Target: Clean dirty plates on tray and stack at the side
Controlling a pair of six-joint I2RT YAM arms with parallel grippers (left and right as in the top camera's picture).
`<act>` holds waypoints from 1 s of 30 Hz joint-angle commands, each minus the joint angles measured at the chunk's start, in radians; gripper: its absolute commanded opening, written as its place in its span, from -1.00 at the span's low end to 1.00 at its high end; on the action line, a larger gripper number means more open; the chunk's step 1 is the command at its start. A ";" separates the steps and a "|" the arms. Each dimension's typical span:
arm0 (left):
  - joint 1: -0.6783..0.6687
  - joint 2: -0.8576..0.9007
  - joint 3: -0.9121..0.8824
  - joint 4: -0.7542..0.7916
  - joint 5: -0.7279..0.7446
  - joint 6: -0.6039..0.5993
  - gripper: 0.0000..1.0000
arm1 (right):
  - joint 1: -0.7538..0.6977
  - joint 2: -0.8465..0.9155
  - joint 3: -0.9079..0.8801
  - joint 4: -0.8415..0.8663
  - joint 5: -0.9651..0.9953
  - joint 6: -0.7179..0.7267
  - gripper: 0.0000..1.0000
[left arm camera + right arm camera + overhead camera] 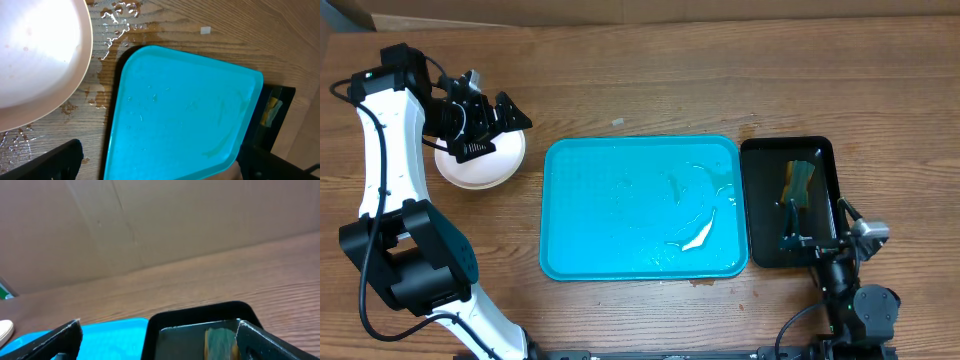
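The turquoise tray lies mid-table with no plates on it, only wet streaks; it also shows in the left wrist view. The plates sit as one white round pile on the table left of the tray. I cannot tell how many are in the pile. The top plate looks clean and pale. My left gripper is open and empty, just above the pile's right edge. My right gripper is open and empty, well above the near end of the black tray.
A narrow black tray stands right of the turquoise tray and holds a green-and-yellow sponge. Water drops wet the wood between the plates and the tray. A small white scrap lies behind the tray.
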 commanded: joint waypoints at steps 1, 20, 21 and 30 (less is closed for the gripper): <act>-0.002 -0.014 -0.002 0.002 0.019 0.019 0.99 | -0.003 -0.011 -0.011 0.005 -0.005 -0.002 1.00; -0.002 -0.014 -0.002 0.002 0.019 0.019 1.00 | -0.001 -0.011 -0.011 0.005 -0.006 -0.264 1.00; -0.002 -0.014 -0.002 0.002 0.019 0.019 1.00 | -0.001 -0.011 -0.011 0.005 -0.005 -0.267 1.00; -0.002 -0.014 -0.002 0.002 0.019 0.019 0.99 | -0.001 -0.011 -0.010 0.006 -0.005 -0.262 1.00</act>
